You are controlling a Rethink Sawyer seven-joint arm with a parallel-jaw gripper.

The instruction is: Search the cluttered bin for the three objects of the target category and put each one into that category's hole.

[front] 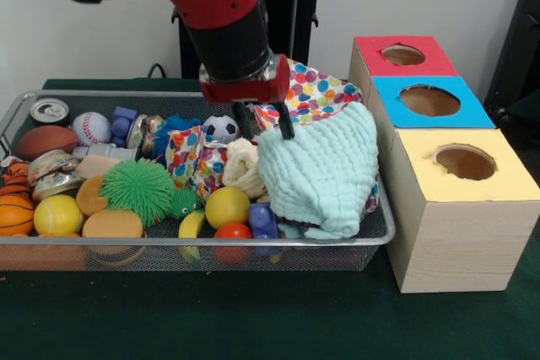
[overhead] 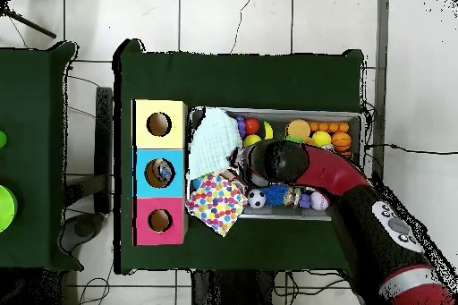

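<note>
The wire-mesh bin (front: 211,242) is full of toys, balls, cans and cloths; it also shows in the overhead view (overhead: 349,112). A pale, clear-looking thing (front: 105,151) by the baseball may be a crushed bottle; no other bottle shows. My gripper (front: 267,126) hangs over the bin's right part. Its fingers stand apart, with one fingertip (front: 287,130) at the top edge of a mint-green cloth (front: 325,174). In the overhead view the arm (overhead: 295,163) hides the gripper.
Red (front: 371,48), blue (front: 388,94) and yellow (front: 422,149) boxes with round holes stand right of the bin. A polka-dot cloth (front: 316,90) is heaped behind the mint one. Metal cans (front: 49,110), a green spiky ball (front: 139,187) and balls fill the left.
</note>
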